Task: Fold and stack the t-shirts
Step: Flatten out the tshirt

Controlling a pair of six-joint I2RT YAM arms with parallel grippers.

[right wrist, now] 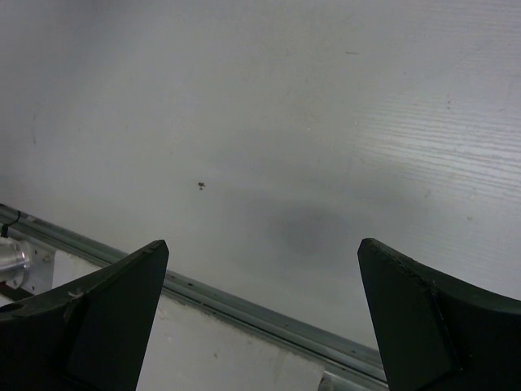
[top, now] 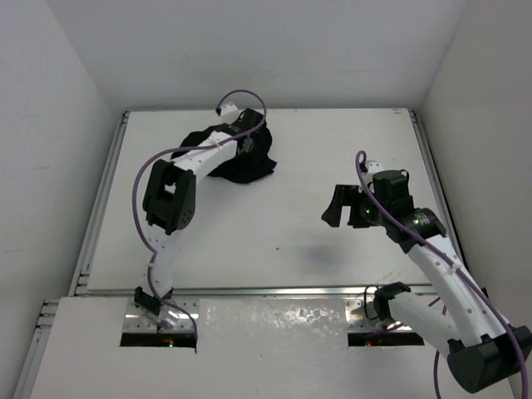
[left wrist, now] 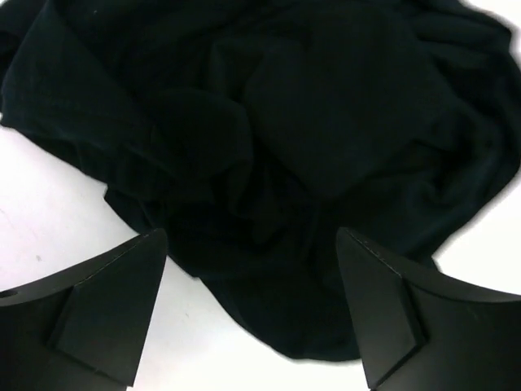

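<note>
The black t-shirt (top: pixel 246 169) lies crumpled in a heap at the back of the white table (top: pixel 274 241), left of centre. In the left wrist view the t-shirt (left wrist: pixel 309 122) fills most of the frame, bunched in folds, with its near hem on the table. My left gripper (top: pixel 247 143) is open over the heap, its jaws (left wrist: pixel 251 236) spread wide on either side of the hem and holding nothing. My right gripper (top: pixel 339 208) is open and empty above bare table on the right side, far from the shirt; its jaws (right wrist: pixel 262 244) are wide apart.
A metal rail (top: pixel 274 291) runs along the table's near edge and shows in the right wrist view (right wrist: pixel 244 314). Rails also line the left and right edges. White walls enclose the table on three sides. Purple cables (top: pixel 241 96) loop off both arms.
</note>
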